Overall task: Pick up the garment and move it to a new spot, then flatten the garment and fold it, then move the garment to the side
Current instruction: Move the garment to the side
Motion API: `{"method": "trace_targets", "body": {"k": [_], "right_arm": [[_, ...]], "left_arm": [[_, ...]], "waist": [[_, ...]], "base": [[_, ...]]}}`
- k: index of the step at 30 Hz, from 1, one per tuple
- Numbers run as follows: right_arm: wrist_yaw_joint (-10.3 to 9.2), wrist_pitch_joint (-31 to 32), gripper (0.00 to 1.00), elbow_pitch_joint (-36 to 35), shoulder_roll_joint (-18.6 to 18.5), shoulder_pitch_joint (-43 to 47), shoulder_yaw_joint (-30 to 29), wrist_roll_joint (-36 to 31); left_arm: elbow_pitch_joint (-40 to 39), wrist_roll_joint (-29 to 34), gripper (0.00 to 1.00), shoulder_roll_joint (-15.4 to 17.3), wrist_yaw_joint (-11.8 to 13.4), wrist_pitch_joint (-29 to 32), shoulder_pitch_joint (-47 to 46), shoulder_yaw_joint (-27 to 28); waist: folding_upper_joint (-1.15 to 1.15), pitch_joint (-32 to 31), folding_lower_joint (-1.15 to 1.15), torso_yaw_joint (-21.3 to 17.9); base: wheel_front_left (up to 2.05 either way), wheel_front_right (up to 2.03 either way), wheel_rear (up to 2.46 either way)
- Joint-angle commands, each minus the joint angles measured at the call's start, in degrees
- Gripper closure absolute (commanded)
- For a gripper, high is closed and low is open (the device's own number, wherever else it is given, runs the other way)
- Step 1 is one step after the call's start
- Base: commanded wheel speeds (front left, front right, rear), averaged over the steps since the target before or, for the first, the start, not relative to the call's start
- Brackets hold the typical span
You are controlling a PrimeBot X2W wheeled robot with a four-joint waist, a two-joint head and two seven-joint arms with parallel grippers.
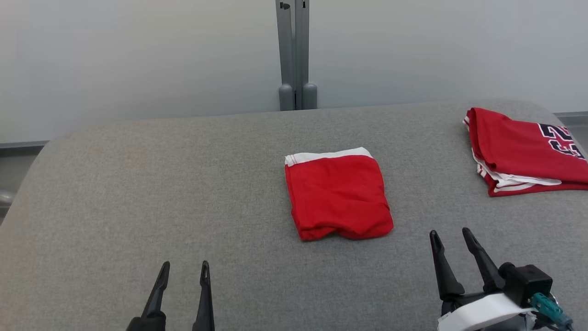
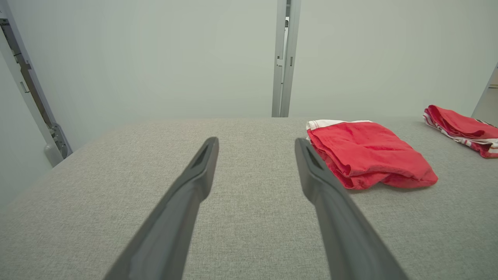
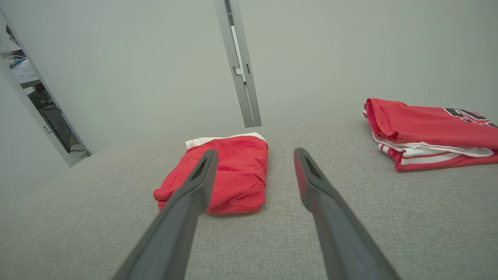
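Right gripper [image 1: 449, 232] open, empty, and nearer: folded red shorts [image 1: 338, 195] at its 10 o'clock, long axis 12–6. Left gripper [image 1: 185, 264] open too, farther off.

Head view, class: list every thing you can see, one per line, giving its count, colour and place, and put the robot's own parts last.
folded garment: one, red with a white band along its far edge, middle of the table
folded jersey: one, red with dark numerals and white trim, far right of the table, cut off by the picture's edge
table: one, grey fabric top, across the whole foreground
post: one, grey, upright behind the table's far edge, centre
wall: one, pale, behind the table
left pincer: one, dark, lower left, open, holding nothing
right pincer: one, dark, lower right, open, apart from the folded garment
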Motion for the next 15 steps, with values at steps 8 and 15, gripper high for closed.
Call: {"method": "trace_targets", "body": {"k": [8, 15], "right_arm": [[-0.08, -0.13, 0.00, 4.97, -2.55, -6.80, 1.97, 4.96], [-0.07, -0.13, 0.00, 14.27, -7.75, -17.51, 7.93, 14.17]], "left_arm": [[-0.49, 1.54, 0.00, 0.13, -1.34, -0.13, -3.19, -1.99], [-1.01, 2.09, 0.00, 0.12, -2.05, -0.13, -7.28, -4.47]], "waist": [[0.00, 4.59, 0.00, 3.17], [0.00, 11.17, 0.00, 5.90]], "base": [[0.00, 0.00, 0.00], [0.00, 0.00, 0.00]]}}
